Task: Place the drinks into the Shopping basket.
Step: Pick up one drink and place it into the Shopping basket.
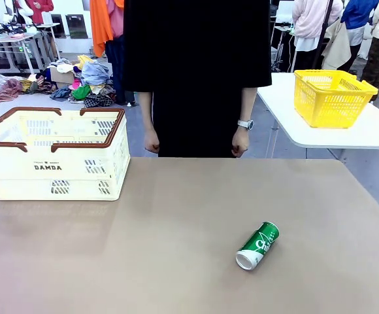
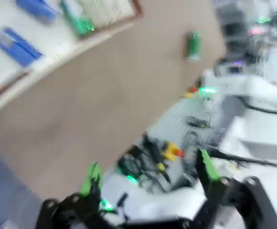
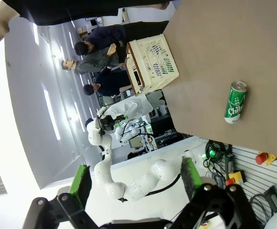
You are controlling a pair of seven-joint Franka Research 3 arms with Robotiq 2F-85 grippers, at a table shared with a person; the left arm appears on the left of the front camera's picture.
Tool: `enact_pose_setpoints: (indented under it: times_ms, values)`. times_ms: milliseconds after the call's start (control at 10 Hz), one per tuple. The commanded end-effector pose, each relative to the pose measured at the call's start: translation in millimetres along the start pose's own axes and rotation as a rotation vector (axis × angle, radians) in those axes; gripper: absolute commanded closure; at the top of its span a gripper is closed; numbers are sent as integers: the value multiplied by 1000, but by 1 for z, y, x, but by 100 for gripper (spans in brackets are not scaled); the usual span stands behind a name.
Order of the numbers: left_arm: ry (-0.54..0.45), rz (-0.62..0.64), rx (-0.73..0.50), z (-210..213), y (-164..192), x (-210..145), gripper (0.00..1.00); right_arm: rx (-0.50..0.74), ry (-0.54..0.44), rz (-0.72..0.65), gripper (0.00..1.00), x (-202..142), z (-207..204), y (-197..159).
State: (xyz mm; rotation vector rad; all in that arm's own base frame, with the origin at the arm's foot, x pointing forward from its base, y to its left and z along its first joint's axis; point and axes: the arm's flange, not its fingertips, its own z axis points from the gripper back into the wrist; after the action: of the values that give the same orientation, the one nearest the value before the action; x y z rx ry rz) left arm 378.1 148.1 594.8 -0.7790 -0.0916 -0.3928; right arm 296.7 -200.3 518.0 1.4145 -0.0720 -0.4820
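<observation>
Here, at the left of the front view, the Shopping basket stands upright on the tan surface near its far-left corner, its brown handles folded across the rim and "DAMDA" printed on the side facing the camera. Behind the far edge a person in black stands with both arms hanging, one hand and the other hand, which wears a wristwatch, just beyond the surface and touching nothing. Further right and nearer the camera, the green can lies on its side, well apart from the basket, its silver top pointing away from the near edge. At the far right a yellow basket sits on a separate white table.

The left wrist view is blurred by motion. The left gripper has its green-padded fingers spread wide with nothing between them. Beyond, blue shapes lie inside the cream basket, one of them likely the blue can, though I cannot tell for sure.

In the right wrist view the right gripper likewise holds its fingers wide apart and empty, off the surface's edge, with the green can lying beyond on the tan top.
</observation>
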Motion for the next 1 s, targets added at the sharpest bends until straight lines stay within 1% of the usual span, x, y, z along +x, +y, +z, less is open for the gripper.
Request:
enact_pose_setpoints:
  times_ms: [0,200,300,400,500,900]
  values:
    - [13,61,-363,52,75,-13,0,16,3,-5,0,-1,1,5]
    - [-186,146,-578,76,149,-51,0,16,3,-5,0,-1,1,5]
    - [-211,168,-654,76,180,-63,0,16,3,-5,0,-1,1,5]
    - [-207,232,-638,66,198,-60,0,16,3,-5,0,-1,1,5]
    - [-175,146,-543,30,155,-80,0,16,3,-5,0,-1,1,5]
    - [-175,146,-543,30,155,-80,0,16,3,-5,0,-1,1,5]
